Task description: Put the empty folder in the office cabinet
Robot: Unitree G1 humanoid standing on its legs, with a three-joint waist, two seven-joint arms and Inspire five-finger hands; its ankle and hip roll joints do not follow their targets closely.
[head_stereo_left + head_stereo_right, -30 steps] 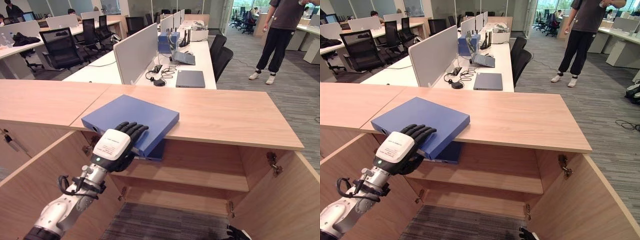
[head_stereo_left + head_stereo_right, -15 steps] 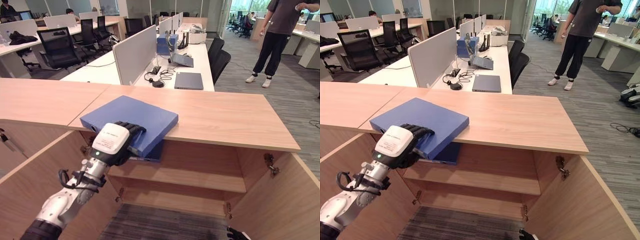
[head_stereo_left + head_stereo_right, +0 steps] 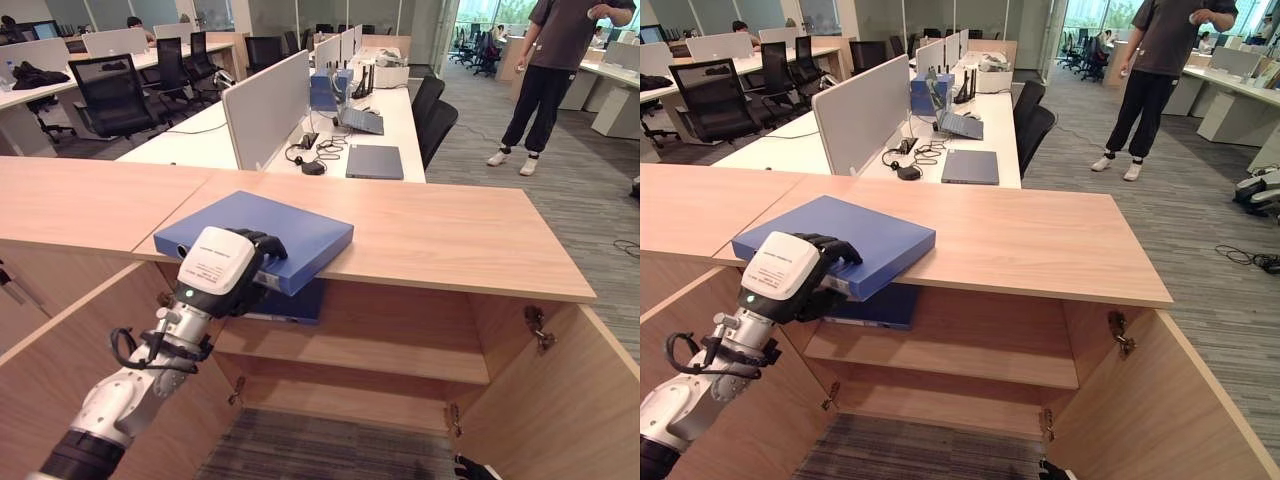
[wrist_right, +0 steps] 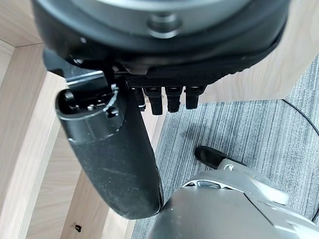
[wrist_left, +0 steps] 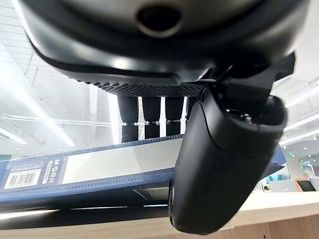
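Left robot hand (image 3: 222, 272) clamped on blue folder (image 3: 262, 236) overhanging tabletop (image 3: 470, 240) edge; right robot hand (image 4: 164, 94) fingers relaxed, apart.

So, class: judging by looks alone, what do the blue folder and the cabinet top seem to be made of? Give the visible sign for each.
Blue folder: probably thin plastic sheet; flat, stiff faces with an even blue, no shine. The left hand grips its near edge.

Cabinet top: looks like wood-effect laminate or veneer board; a pale, regular grain with a smooth satin surface and a clean square edge. Solid wood cannot be ruled out.
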